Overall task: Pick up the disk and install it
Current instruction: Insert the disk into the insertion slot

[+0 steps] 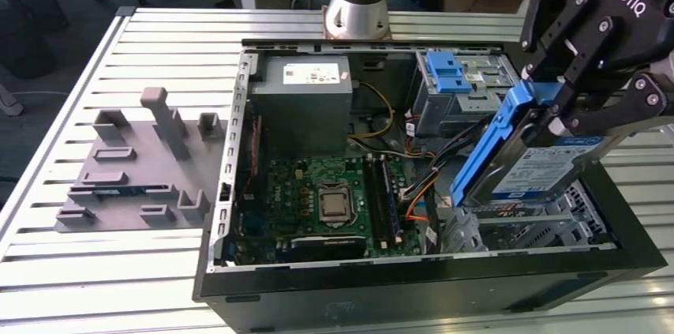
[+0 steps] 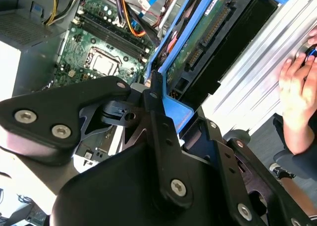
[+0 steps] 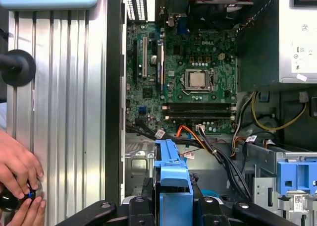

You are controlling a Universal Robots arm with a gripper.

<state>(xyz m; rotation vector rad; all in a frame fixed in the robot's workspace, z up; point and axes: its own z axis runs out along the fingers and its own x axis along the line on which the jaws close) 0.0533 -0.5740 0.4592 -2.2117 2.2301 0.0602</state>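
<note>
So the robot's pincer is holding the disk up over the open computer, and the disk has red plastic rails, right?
No, one bit is wrong: the rails are blue, not red, as the exterior view shows. The rest holds: the pincer is holding the disk up over the open computer.

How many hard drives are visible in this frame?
1: the disk, tilted in the gripper over the open case, exterior view's right. The silver cage could hide others.
</note>
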